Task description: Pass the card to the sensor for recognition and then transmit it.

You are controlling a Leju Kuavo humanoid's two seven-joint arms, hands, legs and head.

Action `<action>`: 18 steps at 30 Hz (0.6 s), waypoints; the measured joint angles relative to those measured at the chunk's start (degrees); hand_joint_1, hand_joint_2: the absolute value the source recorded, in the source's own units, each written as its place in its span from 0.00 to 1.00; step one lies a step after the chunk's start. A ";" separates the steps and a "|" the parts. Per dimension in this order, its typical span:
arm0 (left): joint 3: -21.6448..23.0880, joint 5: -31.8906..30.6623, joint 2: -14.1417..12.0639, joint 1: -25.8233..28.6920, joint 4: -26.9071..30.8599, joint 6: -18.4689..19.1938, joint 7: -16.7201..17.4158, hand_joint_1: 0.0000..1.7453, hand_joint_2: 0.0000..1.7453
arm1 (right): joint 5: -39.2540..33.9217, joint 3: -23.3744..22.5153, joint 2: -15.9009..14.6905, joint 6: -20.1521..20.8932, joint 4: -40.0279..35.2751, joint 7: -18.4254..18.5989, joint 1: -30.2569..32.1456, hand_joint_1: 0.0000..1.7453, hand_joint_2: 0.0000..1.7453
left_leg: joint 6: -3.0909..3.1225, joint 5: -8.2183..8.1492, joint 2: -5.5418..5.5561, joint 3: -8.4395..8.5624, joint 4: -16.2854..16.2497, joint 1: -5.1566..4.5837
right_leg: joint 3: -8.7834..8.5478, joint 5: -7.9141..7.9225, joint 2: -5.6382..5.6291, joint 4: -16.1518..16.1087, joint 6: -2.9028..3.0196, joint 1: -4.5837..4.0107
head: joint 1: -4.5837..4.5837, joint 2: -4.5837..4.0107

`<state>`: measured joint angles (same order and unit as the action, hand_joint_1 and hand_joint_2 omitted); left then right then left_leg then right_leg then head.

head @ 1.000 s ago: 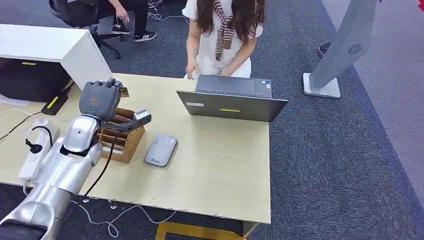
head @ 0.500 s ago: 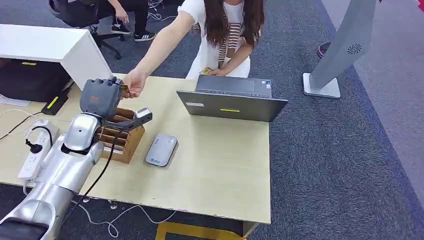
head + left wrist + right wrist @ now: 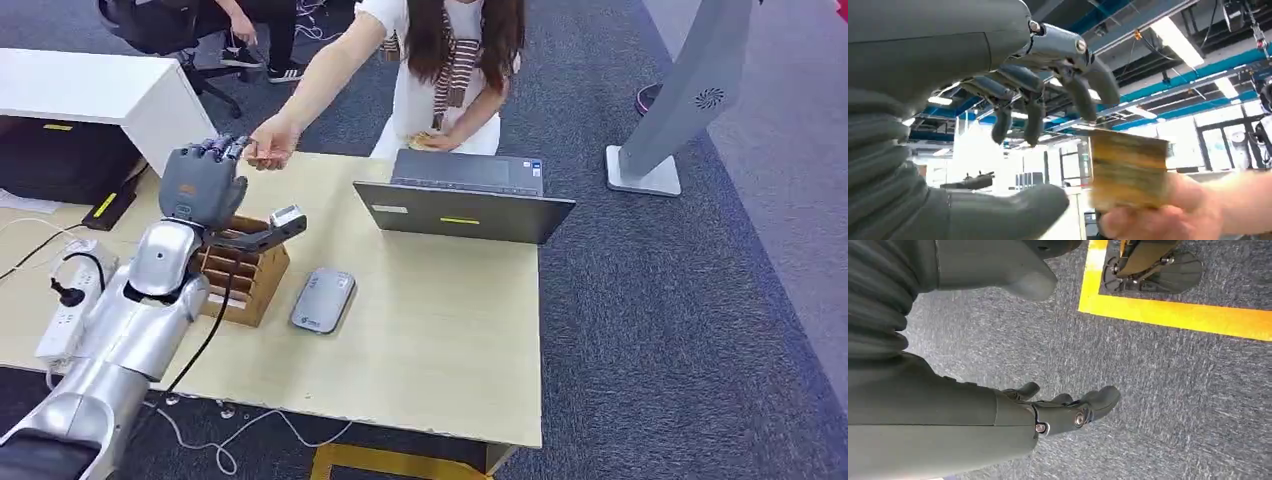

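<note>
A gold card (image 3: 250,152) sits in a person's hand (image 3: 268,150) just past the fingertips of my left hand (image 3: 203,180), which is raised over the table's far left with its fingers spread. In the left wrist view the card (image 3: 1128,167) is pinched by the person's fingers (image 3: 1158,215), with my left hand (image 3: 938,65) apart from it and holding nothing. The grey card sensor (image 3: 323,300) lies flat on the table (image 3: 430,320). My right hand (image 3: 998,415) hangs over the carpet, fingers extended and holding nothing.
A wooden card holder (image 3: 240,275) stands under my left forearm, beside the sensor. A grey laptop (image 3: 465,200) stands at the table's far side with the person behind it. A power strip (image 3: 70,300) lies at the left edge.
The person reached across and took hold of the card. My left hand's fingers spread and let it go, and the person's hand now carries it slightly away.
</note>
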<state>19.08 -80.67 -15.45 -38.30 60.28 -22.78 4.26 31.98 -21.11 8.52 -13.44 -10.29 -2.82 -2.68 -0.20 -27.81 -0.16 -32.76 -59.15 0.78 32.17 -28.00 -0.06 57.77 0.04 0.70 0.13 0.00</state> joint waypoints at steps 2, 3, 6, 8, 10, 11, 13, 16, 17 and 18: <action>0.00 1.02 0.32 -0.09 -0.04 -1.35 0.02 0.00 1.00 | 0.57 0.00 0.00 -0.02 0.00 0.02 -0.06 0.00 1.00 | 0.00 0.00 0.03 -0.01 0.00 0.00 | 0.00 0.00 0.01 0.00 0.00 0.00 | 0.00 0.00; -0.09 1.95 0.59 -0.09 -0.02 -1.86 -0.02 0.00 1.00 | 0.57 0.00 0.02 -0.02 0.00 0.04 -0.09 0.00 1.00 | 0.00 0.00 0.03 -0.01 0.00 0.00 | 0.00 0.00 0.01 0.00 0.00 0.00 | 0.00 0.00; -0.37 7.59 1.81 1.58 2.69 -3.17 -1.88 0.00 1.00 | 0.39 0.00 0.02 -0.26 0.00 -0.09 -0.05 0.00 1.00 | 0.00 0.00 0.03 -0.02 0.00 -0.01 | -0.01 0.00 0.01 0.00 0.00 0.00 | 0.00 0.00; -0.44 9.02 2.23 3.50 5.63 -3.10 -2.05 0.00 1.00 | 0.11 0.00 0.02 -0.39 0.02 -0.24 -0.04 0.00 1.00 | 0.00 0.00 0.01 -0.02 0.00 -0.03 | -0.01 0.00 0.01 0.00 0.00 0.01 | 0.00 0.00; -0.57 10.09 2.42 5.96 8.93 -2.84 -2.16 0.00 1.00 | -0.59 -0.13 0.04 -0.65 0.02 -0.37 0.03 0.00 1.00 | 0.01 -0.01 -0.01 -0.02 0.00 -0.04 | -0.01 0.00 -0.01 0.00 -0.01 0.02 | 0.00 0.00; -0.63 10.71 2.43 7.72 11.14 -2.14 -2.14 0.00 1.00 | -0.79 -0.26 0.07 -0.96 0.02 -0.37 0.11 0.00 1.00 | 0.01 -0.02 -0.01 -0.02 0.00 -0.04 | -0.01 -0.01 -0.01 0.00 -0.01 0.03 | 0.00 0.00; -0.70 11.34 2.32 10.96 15.18 -0.54 -1.66 0.00 1.00 | -1.34 -0.70 0.11 -1.20 0.02 -0.44 0.15 0.00 1.00 | 0.01 -0.03 -0.01 -0.05 0.01 -0.04 | 0.01 -0.02 -0.01 -0.01 -0.01 0.03 | 0.02 0.00; -0.77 11.98 1.35 16.27 21.19 3.44 -0.44 0.00 1.00 | -2.56 -1.66 0.17 -1.36 0.02 -0.90 0.18 0.00 1.00 | -0.01 -0.05 -0.04 -0.08 0.04 -0.04 | 0.04 -0.03 -0.03 -0.01 -0.01 0.03 | 0.00 0.00; -0.83 12.35 0.72 17.97 23.20 4.95 0.05 0.00 1.00 | -2.80 -2.01 0.17 -1.42 0.02 -0.96 0.24 0.00 1.00 | -0.01 -0.05 -0.04 -0.09 0.04 -0.04 | 0.05 -0.03 -0.04 -0.01 -0.01 0.03 | 0.00 0.00; -1.05 12.76 -0.04 19.96 25.24 6.16 0.43 0.00 1.00 | -3.19 -2.38 0.17 -1.55 0.02 -1.03 0.29 0.00 1.00 | -0.01 -0.05 -0.04 -0.08 0.05 -0.04 | 0.05 -0.03 -0.04 -0.01 -0.01 0.03 | 0.00 0.00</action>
<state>18.03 -67.91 -15.49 -18.35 85.52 -16.62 4.70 28.79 -23.49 8.70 -14.99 -10.27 -3.85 -2.39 -0.21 -27.86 -0.20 -32.84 -59.10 0.75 32.22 -28.03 -0.10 57.76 0.03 0.73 0.13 0.00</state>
